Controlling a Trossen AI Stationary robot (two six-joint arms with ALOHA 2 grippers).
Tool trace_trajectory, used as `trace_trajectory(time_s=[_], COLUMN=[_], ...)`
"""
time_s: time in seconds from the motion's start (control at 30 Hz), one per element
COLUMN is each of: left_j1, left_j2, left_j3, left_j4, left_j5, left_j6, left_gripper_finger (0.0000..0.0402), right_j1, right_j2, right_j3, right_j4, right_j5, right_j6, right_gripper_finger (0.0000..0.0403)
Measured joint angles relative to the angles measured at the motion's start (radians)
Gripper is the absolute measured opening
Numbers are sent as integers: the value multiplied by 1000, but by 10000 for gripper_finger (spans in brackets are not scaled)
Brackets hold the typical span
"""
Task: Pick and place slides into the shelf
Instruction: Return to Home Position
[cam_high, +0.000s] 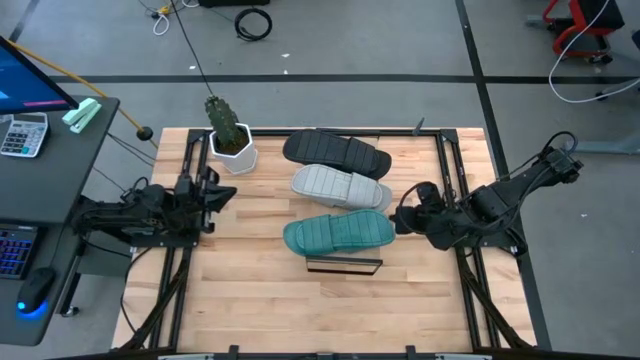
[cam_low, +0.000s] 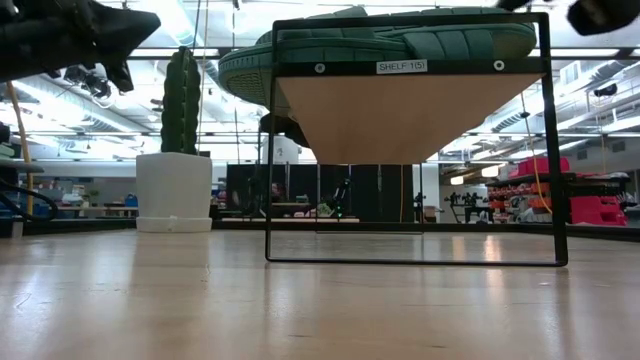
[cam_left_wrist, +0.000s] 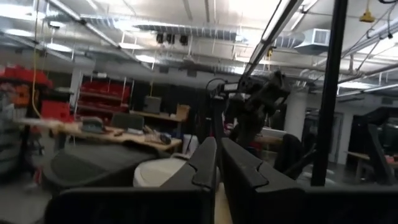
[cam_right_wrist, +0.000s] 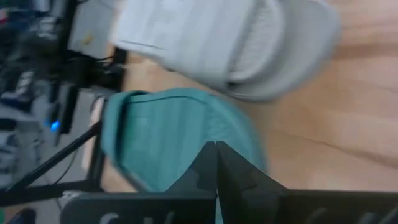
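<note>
Toward the back of the slatted wooden tabletop (cam_high: 250, 300) stands the light-wood shelf with a thin black metal frame (cam_low: 400, 120), a white label (cam_low: 401, 67) on its front rail. The teal foam slide sandal (cam_high: 338, 233) lies across the shelf's nearest stretch. The right gripper (cam_high: 402, 215) hovers just beside one end of it, fingers clenched together on nothing. Next back lies the light grey foam slide (cam_high: 340, 186). Level with it but well apart, the left gripper (cam_high: 225, 192) is likewise pressed closed and empty. Behind the grey one comes the black foam slide (cam_high: 335, 150), and farthest back a green cactus in a white pot (cam_high: 230, 135). All three slides rest on the shelf. Being foam, they should be light, soft and grippy. I judge the ribbed strap or mid-sole edge the best hold, since an end pinch would let one sag.
</note>
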Motion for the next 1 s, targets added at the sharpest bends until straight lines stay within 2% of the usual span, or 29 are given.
trace_trajectory(time_s=[0.17,0.33,0.43,0.73,1.0], left_j1=[0,0,0,0,0], left_j2=[0,0,0,0,0], left_j3=[0,0,0,-1,-1], left_j4=[-17,-16,-17,-94,-119], left_j5=[-26,-56,-58,-95,-95], left_j6=[-48,-49,-59,-183,-229], left_gripper_finger=[30,19,17,26,13], right_j1=[0,-8,-26,-138,-175], right_j2=[-4,-36,-59,-173,-364], right_j3=[-15,-144,-204,-216,-401], right_j4=[180,461,574,591,705], right_j5=[21,18,17,-46,-75], right_j6=[-187,-339,-436,-762,-839], right_gripper_finger=[0,0,0,0,0])
